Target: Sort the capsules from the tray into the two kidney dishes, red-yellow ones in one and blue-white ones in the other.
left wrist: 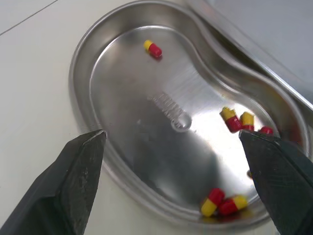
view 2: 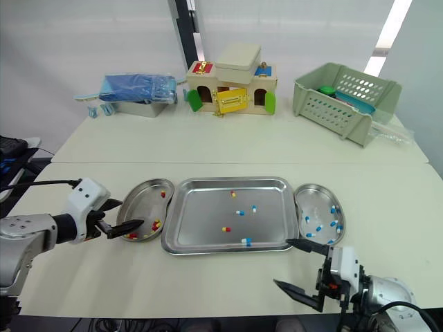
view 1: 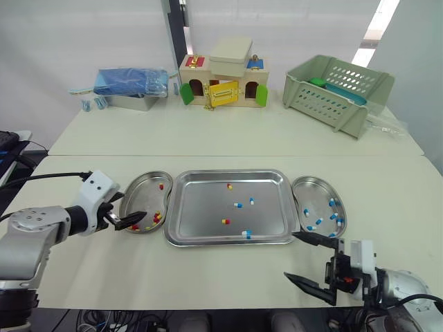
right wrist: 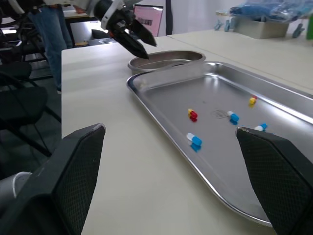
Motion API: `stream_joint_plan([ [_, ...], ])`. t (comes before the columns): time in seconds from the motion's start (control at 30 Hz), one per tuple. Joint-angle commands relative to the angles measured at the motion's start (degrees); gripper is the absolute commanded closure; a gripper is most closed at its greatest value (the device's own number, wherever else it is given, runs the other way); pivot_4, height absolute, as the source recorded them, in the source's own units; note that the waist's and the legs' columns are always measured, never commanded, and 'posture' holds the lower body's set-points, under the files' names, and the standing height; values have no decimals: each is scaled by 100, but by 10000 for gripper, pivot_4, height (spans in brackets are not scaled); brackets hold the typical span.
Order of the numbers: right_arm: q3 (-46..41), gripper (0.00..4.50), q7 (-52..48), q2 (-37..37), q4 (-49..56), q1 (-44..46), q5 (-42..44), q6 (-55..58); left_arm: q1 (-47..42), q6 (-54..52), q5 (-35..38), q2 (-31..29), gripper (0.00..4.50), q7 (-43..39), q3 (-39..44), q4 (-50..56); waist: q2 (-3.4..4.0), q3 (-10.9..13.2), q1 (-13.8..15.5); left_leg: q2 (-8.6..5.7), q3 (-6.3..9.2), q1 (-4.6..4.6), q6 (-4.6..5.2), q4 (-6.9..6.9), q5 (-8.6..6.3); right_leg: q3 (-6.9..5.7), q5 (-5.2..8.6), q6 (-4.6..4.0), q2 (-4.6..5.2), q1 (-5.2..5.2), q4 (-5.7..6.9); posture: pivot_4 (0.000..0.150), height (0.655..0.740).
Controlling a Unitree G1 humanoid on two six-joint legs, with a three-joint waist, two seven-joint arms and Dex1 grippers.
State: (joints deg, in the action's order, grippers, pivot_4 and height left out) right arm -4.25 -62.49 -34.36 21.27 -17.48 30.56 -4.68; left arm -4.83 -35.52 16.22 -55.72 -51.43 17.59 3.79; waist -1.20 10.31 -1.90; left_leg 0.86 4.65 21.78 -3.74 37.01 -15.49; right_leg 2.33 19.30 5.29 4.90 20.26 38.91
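The steel tray (view 1: 228, 178) lies mid-table and holds two red-yellow capsules (view 1: 225, 221) and three blue-white capsules (view 1: 246, 234). The left kidney dish (view 1: 142, 188) has several red-yellow capsules (left wrist: 232, 120) in it. The right kidney dish (view 1: 315, 188) has several blue-white capsules (view 1: 305, 211). My left gripper (view 1: 130, 209) hangs open and empty over the near-left rim of the left dish (left wrist: 161, 58). Just off the tray's front right corner, my right gripper (view 1: 291, 254) is wide open and empty above the table, facing along the tray (right wrist: 215, 93).
On the far table stand a toy house (view 1: 221, 81), a green basket (view 1: 336, 90) and a metal box under a blue bag (view 1: 131, 86). A cable (view 1: 48, 178) trails from the left arm. People's legs and chairs (right wrist: 19, 73) are beside the table.
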Motion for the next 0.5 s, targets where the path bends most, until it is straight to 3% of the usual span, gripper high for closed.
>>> stream_joint_plan([
  [0.03, -595, 0, -131, -174, -201, -176, 205, -133, 363, 318, -202, -443, 87, -33, 750, -496, 0, 0, -6, 0, -1, 0, 0, -1, 0, 1, 0, 0, 0, 1, -1, 1500, 7400],
  [0.5, -1747, 0, -1201, -623, -2272, -163, 195, -630, 643, 1378, -429, -1111, 87, -100, 1459, -2400, -2, 0, 3, 0, -7, -1, 0, -3, 0, 0, 0, 0, 2, -2, -3, 1500, 7400],
])
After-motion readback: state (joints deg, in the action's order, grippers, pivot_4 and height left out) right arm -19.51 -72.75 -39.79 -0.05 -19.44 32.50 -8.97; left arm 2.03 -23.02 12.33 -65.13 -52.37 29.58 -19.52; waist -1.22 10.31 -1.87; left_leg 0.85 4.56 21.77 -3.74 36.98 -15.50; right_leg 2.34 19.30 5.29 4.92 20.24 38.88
